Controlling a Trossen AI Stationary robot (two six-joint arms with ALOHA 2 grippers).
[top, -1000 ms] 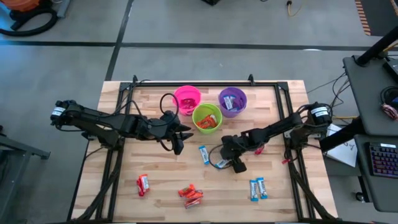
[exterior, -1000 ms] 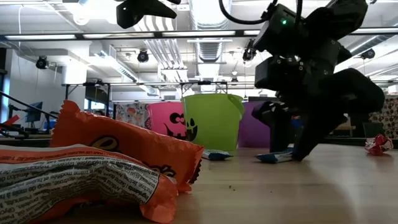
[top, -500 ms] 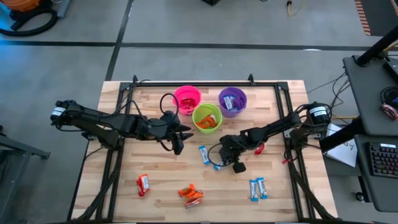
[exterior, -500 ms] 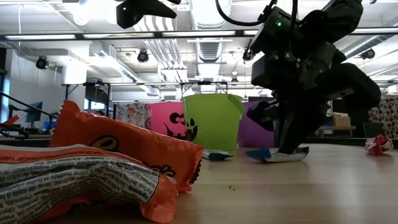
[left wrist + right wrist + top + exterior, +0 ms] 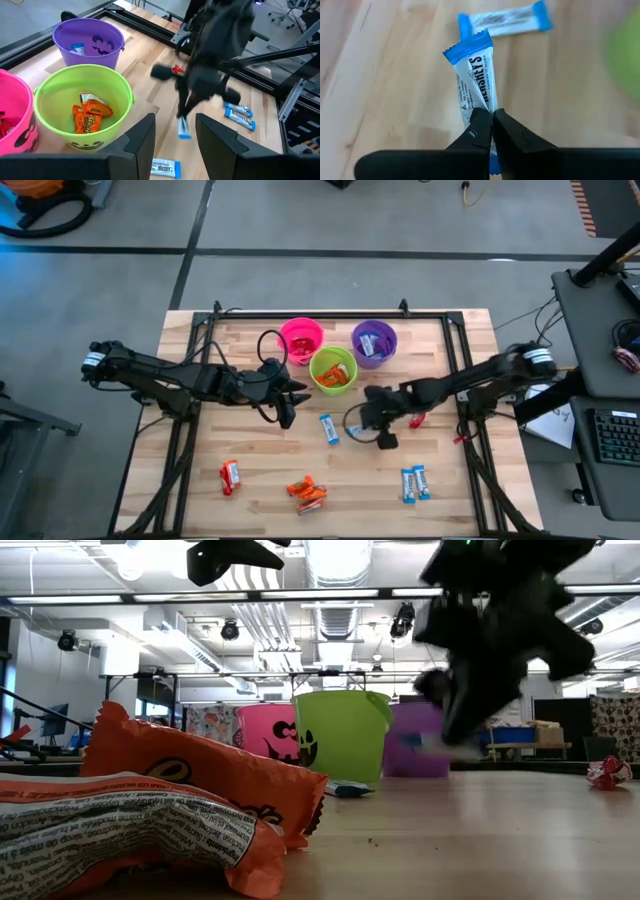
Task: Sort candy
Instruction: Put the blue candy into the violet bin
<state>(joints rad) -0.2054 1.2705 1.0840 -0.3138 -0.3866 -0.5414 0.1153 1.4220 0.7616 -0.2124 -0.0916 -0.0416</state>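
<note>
A blue-and-white candy [image 5: 472, 80] hangs above the table's middle, with my right gripper [image 5: 492, 125] shut on it; the left wrist view also shows this candy [image 5: 184, 127] below that gripper [image 5: 187, 111]. My left gripper [image 5: 175, 150] waits open and holds nothing, left of the green cup [image 5: 333, 369]. The pink cup [image 5: 301, 338] and purple cup [image 5: 374, 343] stand beside the green one at the far middle. Another blue-and-white candy [image 5: 328, 428] lies flat on the table. My right gripper pinches the candy between its two fingers [image 5: 481, 131] around the middle of the wrapper [image 5: 479, 104]. The fingers come from above, pointing down, in line with the candy's length. The candy hangs below them, one end [image 5: 468, 48] lowest, clear of the table.
Loose on the near half of the table lie two blue-and-white candies [image 5: 415, 483], orange candies [image 5: 308, 493] and a red one [image 5: 230, 476]. Another red candy [image 5: 416, 420] lies by the right arm. Orange candies [image 5: 89, 116] lie in the green cup. A black frame [image 5: 330, 313] rims the table.
My right gripper has shut on the blue-and-white candy, which lay on the table, and has risen with it. The candy is now lifted clear and hangs from the fingers. The other blue-and-white candy beside it has stayed in place.
</note>
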